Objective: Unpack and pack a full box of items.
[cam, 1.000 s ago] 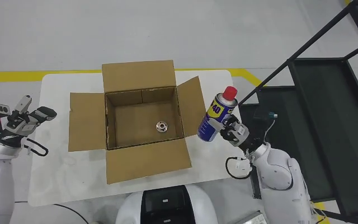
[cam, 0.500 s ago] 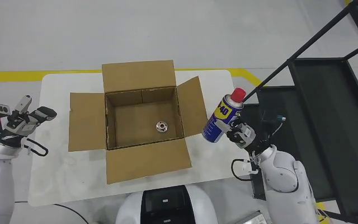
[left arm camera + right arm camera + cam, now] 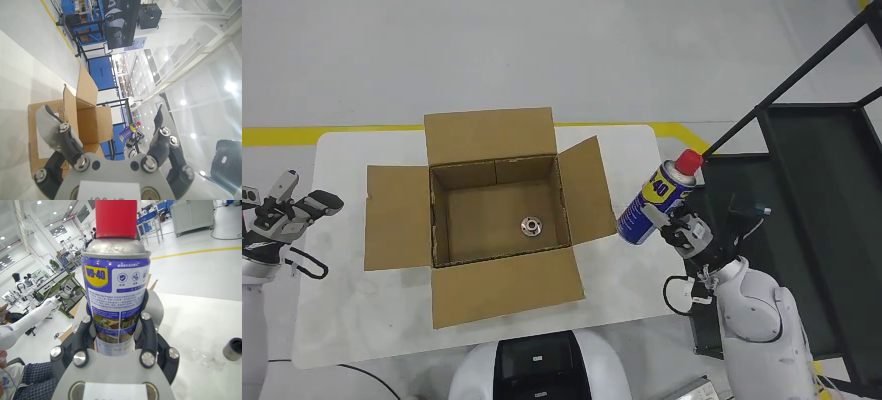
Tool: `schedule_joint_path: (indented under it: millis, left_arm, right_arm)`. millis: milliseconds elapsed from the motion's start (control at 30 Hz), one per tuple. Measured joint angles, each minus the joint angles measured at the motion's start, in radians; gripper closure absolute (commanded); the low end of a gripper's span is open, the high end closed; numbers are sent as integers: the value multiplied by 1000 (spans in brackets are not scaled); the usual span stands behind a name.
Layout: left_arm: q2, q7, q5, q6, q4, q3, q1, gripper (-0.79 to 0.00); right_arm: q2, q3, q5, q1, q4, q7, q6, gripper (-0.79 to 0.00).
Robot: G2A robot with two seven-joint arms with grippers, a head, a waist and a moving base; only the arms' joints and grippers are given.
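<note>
Here spray can (image 3: pixel 659 200) tilts, cap pointing away

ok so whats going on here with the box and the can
The right pincer holds a blue spray can with a red cap in the air beside the open cardboard box, near the right edge of the table. The left pincer is open and holds nothing, off the table's left side. One small round metal part lies on the box floor.
</note>
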Motion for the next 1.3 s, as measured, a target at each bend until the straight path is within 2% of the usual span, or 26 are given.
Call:
schedule_joint_path:
  millis: [200, 333, 467, 633, 800, 1300]
  left_arm:
    - [0, 0, 0, 0, 0, 0, 0, -785]
    - [0, 0, 0, 0, 0, 0, 0, -785]
    - [0, 0, 0, 0, 0, 0, 0, -785]
    - [0, 0, 0, 0, 0, 0, 0, -785]
    - [0, 0, 0, 0, 0, 0, 0, -785]
    - [0, 0, 0, 0, 0, 0, 0, -785]
  right_arm:
    - [3, 77, -132, 6, 137, -201, -59, 0]
    - [1, 89, -363, 30, 275, -411, -70, 0]
    - [-3, 49, -550, 69, 459, -650, -22, 0]
    - [-2, -2, -734, 129, 639, -870, 67, 0]
    - [2, -49, -909, 186, 783, -1121, 203, 0]
    - [3, -52, -913, 190, 793, -1132, 209, 0]
